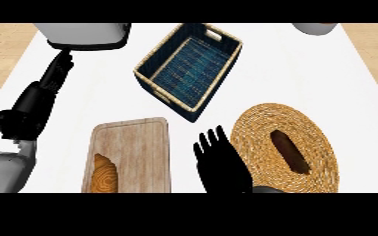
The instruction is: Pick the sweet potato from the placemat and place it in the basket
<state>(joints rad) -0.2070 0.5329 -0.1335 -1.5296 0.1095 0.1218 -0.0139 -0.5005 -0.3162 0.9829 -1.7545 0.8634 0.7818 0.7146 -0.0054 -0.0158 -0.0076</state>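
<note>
One long dark-brown sweet potato (289,152) on woven placemat (255,122)

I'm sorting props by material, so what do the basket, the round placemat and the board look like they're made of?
The basket looks woven: a pale, straw-like braided rim around dark blue plaited walls and floor. The placemat appears to be coiled natural fibre, tan and matte, with visible spiral rings. The board looks like pale wood, going by its grain streaks and routed edge groove; its finish seems dull.
</note>
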